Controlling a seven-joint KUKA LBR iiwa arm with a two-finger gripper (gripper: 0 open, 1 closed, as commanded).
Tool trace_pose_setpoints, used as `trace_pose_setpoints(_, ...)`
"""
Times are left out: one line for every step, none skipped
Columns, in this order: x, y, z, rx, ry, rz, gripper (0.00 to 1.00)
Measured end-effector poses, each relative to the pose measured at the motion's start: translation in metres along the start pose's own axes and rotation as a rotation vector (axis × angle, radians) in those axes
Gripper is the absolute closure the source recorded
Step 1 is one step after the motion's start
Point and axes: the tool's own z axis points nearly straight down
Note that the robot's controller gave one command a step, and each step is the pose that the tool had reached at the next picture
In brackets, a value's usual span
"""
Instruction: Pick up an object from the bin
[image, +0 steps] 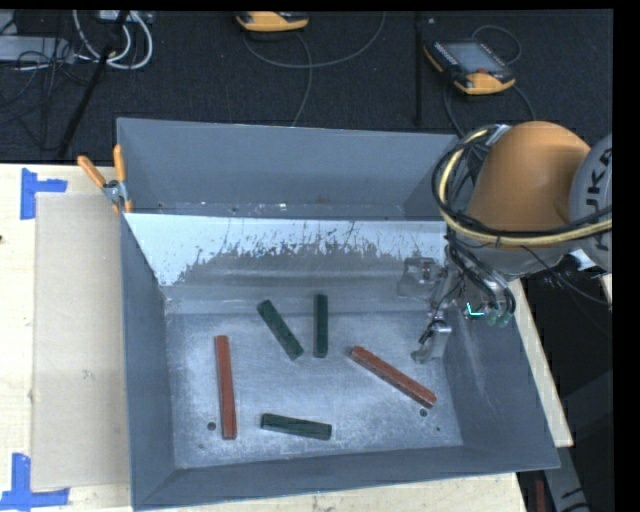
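The gripper (432, 342) hangs low at the three o'clock side of the bin (300, 180); whether it is open or closed cannot be told. A slanted red-brown bar (392, 376) lies just beside it, toward seven o'clock. Dark green bars (280, 329) and a second red bar (226, 386) lie well apart toward nine o'clock.

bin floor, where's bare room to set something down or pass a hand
Widest bare patch: mid-floor between the left red bar, slanted green bar, slanted red bar and front green bar. Back-left floor of the bin is also free. Crowded: upright green bar beside the slanted one, and the gripper by the slanted red bar.
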Motion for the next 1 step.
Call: trace_pose_setpoints(-0.0377, -0.0128, -0.0434, 0.003, -0.013, -0.245, 0.00)
